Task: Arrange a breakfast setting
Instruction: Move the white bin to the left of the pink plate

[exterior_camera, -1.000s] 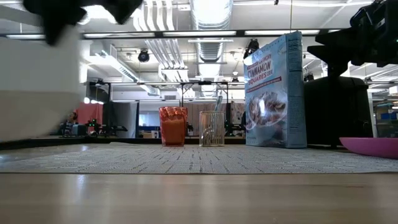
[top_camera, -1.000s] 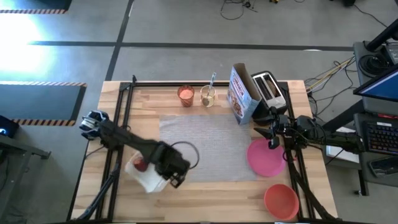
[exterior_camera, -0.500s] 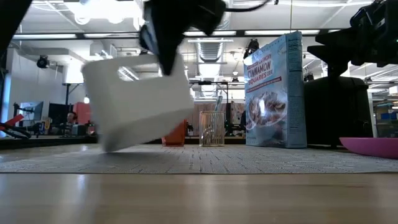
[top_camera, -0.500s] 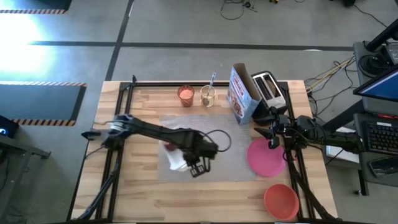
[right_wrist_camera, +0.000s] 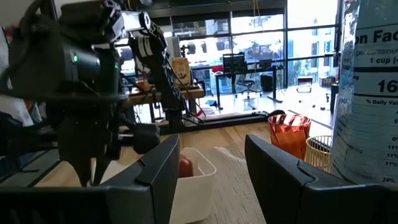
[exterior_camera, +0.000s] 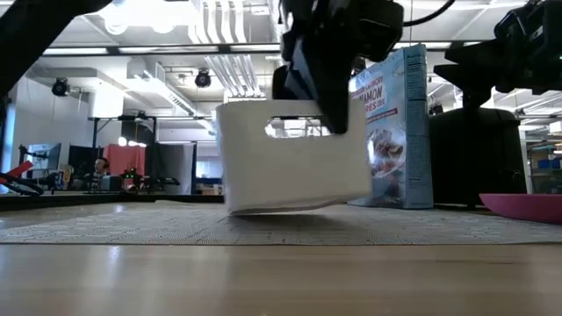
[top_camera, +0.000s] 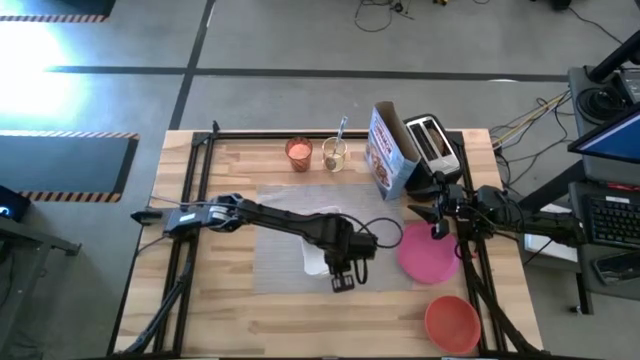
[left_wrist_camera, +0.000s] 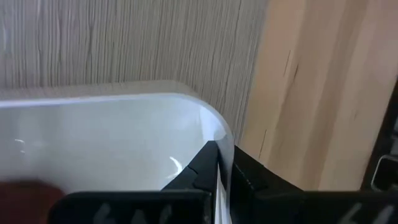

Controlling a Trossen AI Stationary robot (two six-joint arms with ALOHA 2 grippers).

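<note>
My left gripper is shut on a white plastic bin with a handle cut-out, held over the grey mat near its middle. A red apple lies inside the bin. My right gripper is open and empty, above the far edge of the pink plate. The orange-red bowl stands at the near right. The small orange cup and a glass holding the metal spoon stand at the far edge. No toast slice shows. My left gripper holds the bin's wall at its rim, near a rounded corner, one finger inside the bin and one outside. The fingers come from above, pointing down. The bin hangs below the gripper, lifted clear of the mat and slightly tilted.
A cereal box and a dark toaster stand at the far right, close behind my right gripper. Bare wood lies along the near edge left of the bowl and on the table's left side.
My left gripper has carried the white bin from the table's near left toward its right edge, to above the middle of the mat. The bin has stayed lifted and has turned about on the way. My right arm has kept still.
</note>
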